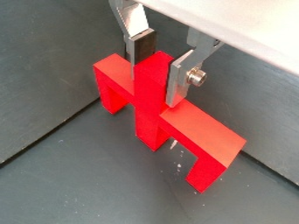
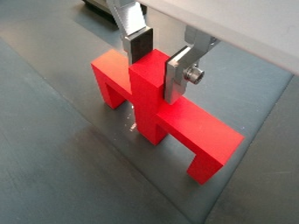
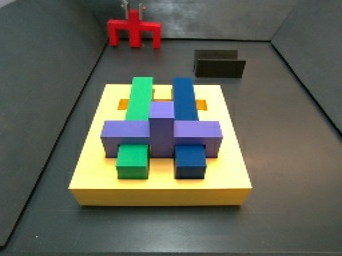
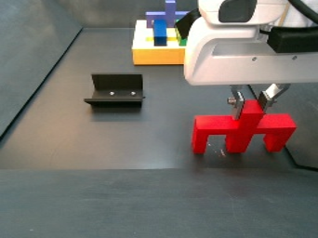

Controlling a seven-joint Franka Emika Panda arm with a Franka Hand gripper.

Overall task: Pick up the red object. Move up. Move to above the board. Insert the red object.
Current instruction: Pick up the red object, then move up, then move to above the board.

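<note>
1. Red object (image 1: pixel 163 109): a red block piece with a central upright stem, a crossbar and two downward legs. It stands on the dark floor (image 2: pixel 70 149) in the far corner of the workspace, well apart from the board and beyond it in a side view (image 3: pixel 134 30).

2. Gripper (image 2: pixel 159 59): directly over the red object's stem. The silver fingers (image 1: pixel 181 77) with dark pads flank the stem on two opposite faces at narrow spacing. The pads already press the stem. In a side view (image 4: pixel 252 96) the legs appear to rest on the floor, so I judge the piece not yet lifted.

3. Step in hand, as a judgement: the pick-up. To do it well, keep the stem centred between the pads, press squarely on its flat faces, and confirm a firm hold before rising. Lift straight up so the legs clear the floor without tilting.

4. Board (image 3: pixel 94 150): a yellow base carrying a green bar (image 3: pixel 138 115), a blue bar (image 3: pixel 185 115) and a purple cross piece (image 3: pixel 160 132). Two small orange patches show on the board, just outside the green and blue bars.

5. Fixture (image 4: pixel 115 89): a dark L-shaped bracket, between the red object and the board, apart from both.

6. Writing, brands, labels: none legible in any view.
</note>
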